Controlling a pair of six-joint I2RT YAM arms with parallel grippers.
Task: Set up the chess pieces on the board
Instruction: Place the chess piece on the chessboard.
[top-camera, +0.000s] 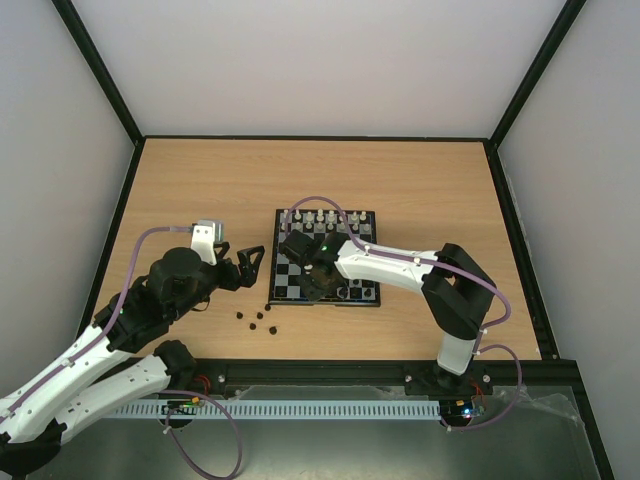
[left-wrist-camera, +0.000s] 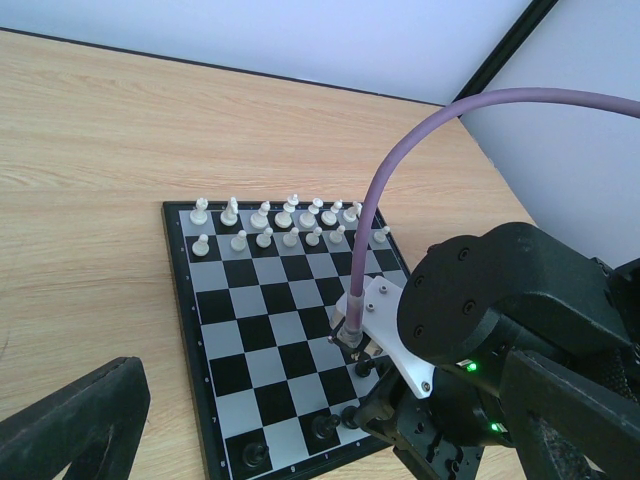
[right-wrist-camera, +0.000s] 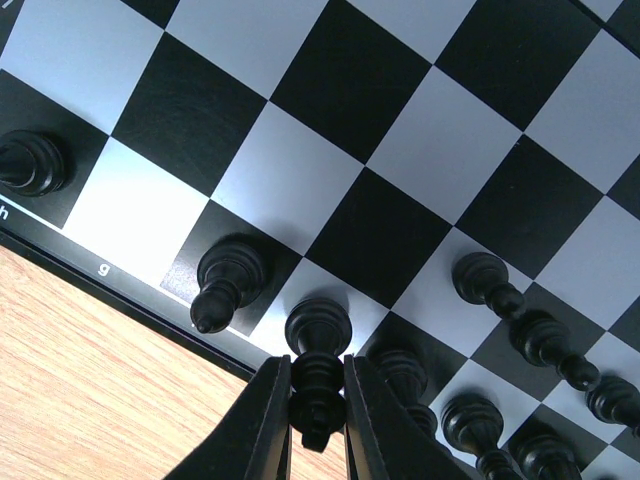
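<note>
The board lies mid-table, with white pieces along its far rows. My right gripper is shut on the upper part of a black chess piece whose base rests on a light square in the near row. A black bishop stands one square to its left, and more black pieces stand to its right. Several loose black pieces lie on the table left of the board's near corner. My left gripper hovers open and empty just left of the board.
The right arm reaches over the board's near right part and hides squares there in the left wrist view. A purple cable arcs above the board. Black rails edge the wooden table.
</note>
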